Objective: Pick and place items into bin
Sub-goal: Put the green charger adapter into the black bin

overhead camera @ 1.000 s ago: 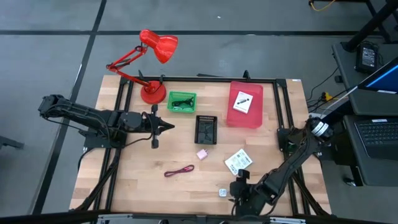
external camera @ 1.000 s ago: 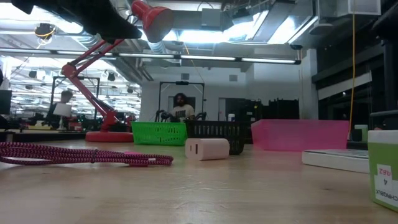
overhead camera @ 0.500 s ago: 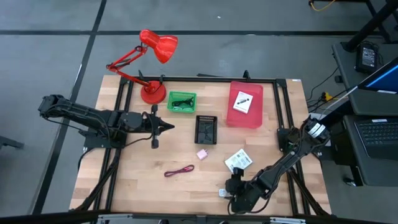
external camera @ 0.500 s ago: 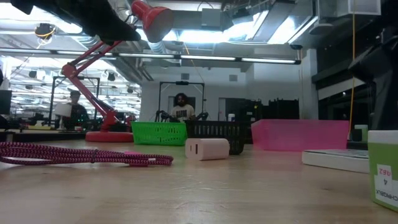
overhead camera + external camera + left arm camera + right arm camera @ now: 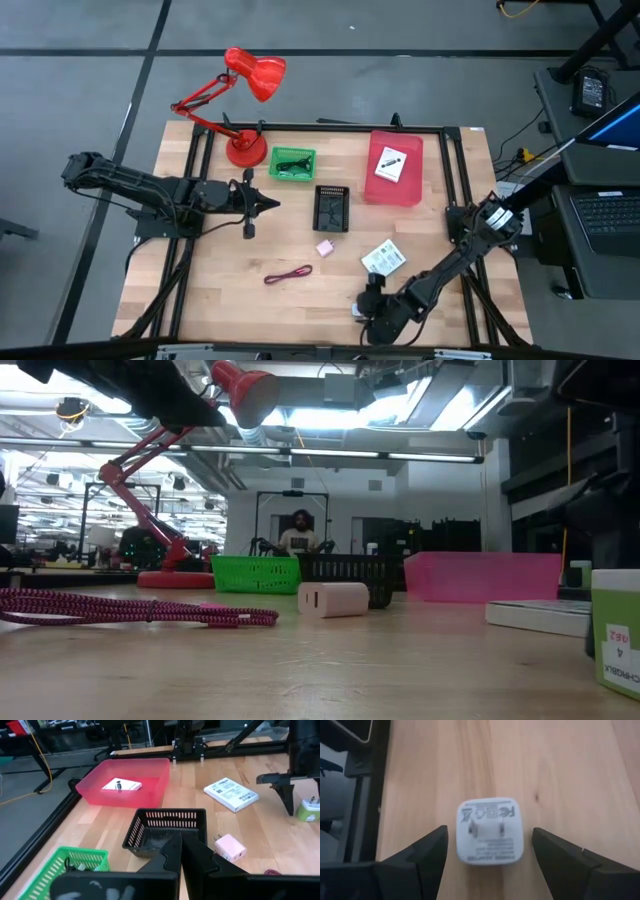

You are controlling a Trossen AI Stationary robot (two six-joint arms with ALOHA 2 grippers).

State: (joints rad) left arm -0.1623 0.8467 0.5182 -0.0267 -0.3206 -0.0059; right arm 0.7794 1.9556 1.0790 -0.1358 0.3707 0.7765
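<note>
A tiny white cube with two metal prongs (image 5: 490, 831) lies on the wood near the table's near edge; it also shows in the high view (image 5: 356, 312). My right gripper (image 5: 490, 835) is open just above it, one finger on either side, touching nothing. My left gripper (image 5: 264, 205) is shut and empty at the table's left, pointing toward the black basket (image 5: 331, 207). A pink cube (image 5: 325, 247), a maroon cord (image 5: 288, 275) and a flat white packet (image 5: 383, 258) lie on the table. A second packet (image 5: 389, 164) lies in the pink bin (image 5: 412, 190). A black cord lies in the green basket (image 5: 292, 163).
A red desk lamp (image 5: 247, 148) stands at the far left corner. Black rails (image 5: 455, 180) frame the table. In the low view a person (image 5: 300, 538) shows in the room beyond. Bare wood lies between the maroon cord and the white cube.
My right gripper has gone toward the table's left edge along the near edge, up to the tiny white cube, and now has it between its open fingers. Nothing on the table has moved.
</note>
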